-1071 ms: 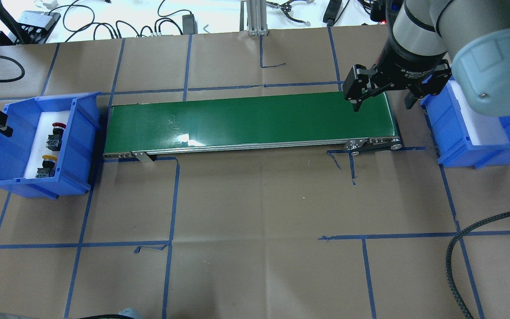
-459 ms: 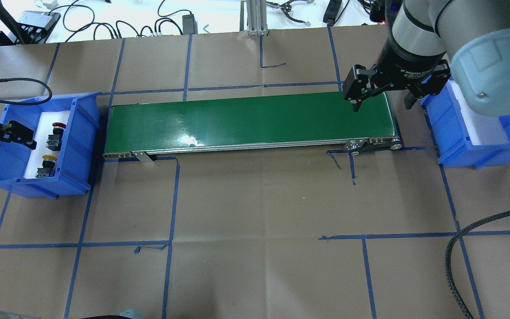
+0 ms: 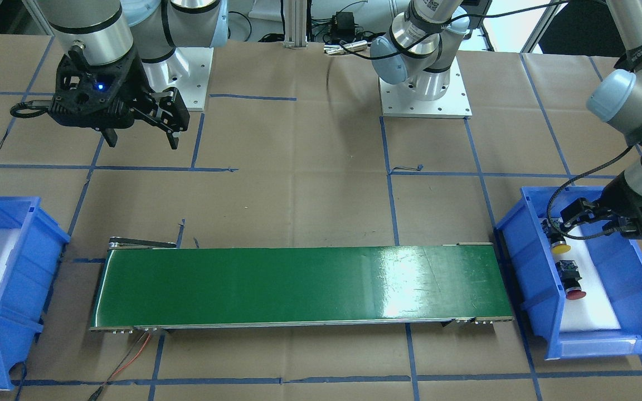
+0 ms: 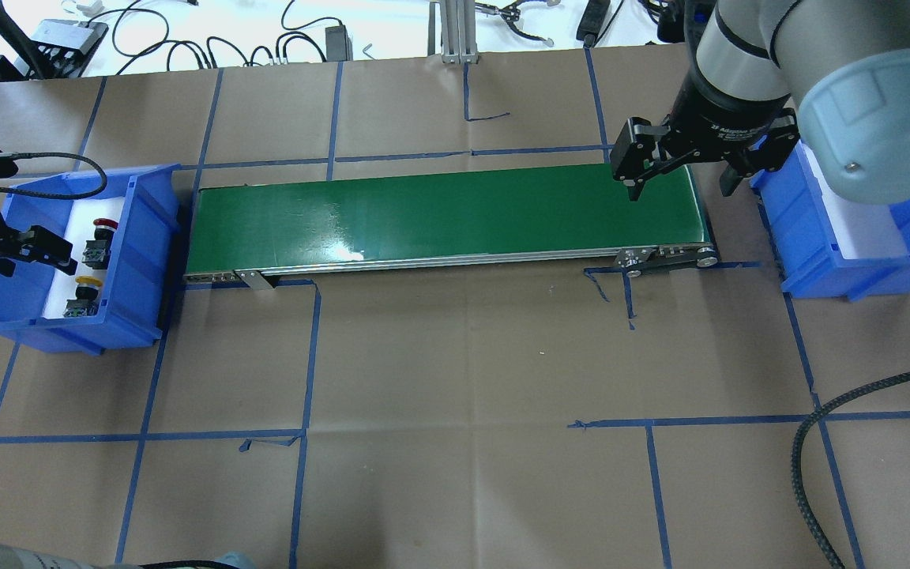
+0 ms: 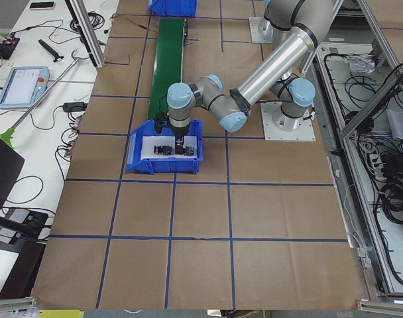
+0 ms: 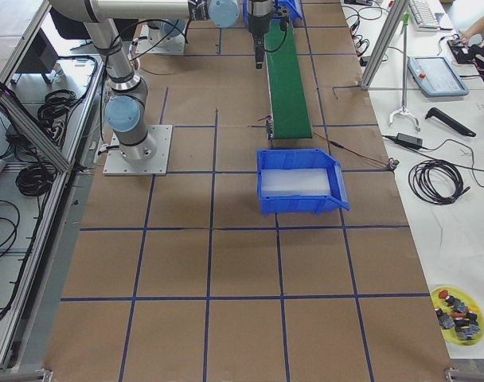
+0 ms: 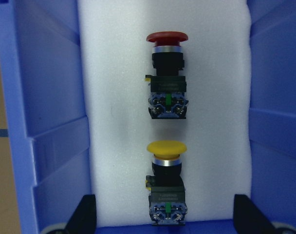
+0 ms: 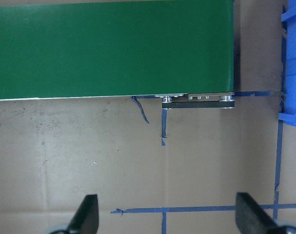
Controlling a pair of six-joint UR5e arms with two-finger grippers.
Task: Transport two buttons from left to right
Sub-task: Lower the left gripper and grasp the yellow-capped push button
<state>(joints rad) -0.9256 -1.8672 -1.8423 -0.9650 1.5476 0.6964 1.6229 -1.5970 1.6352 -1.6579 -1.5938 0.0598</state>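
Note:
The red-capped button (image 4: pixel 102 227) and the yellow-capped button (image 4: pixel 88 283) lie on white foam in the left blue bin (image 4: pixel 147 237). In the left wrist view the red one (image 7: pixel 166 73) lies beyond the yellow one (image 7: pixel 166 165), both with caps pointing away. My left gripper (image 4: pixel 35 257) hovers over the bin, open and empty, its fingers (image 7: pixel 84 214) spread either side of the yellow button's body. My right gripper (image 4: pixel 682 186) is open and empty above the table in front of the right end of the green conveyor belt (image 4: pixel 439 213).
The right blue bin (image 4: pixel 818 237), lined with white foam, stands just past the belt's right end. Brown paper with blue tape lines covers the table. A black braided cable (image 4: pixel 818 442) curls at the front right.
My left gripper has come down over the left bin beside the buttons. The right gripper has stayed over the table in front of the belt's right end.

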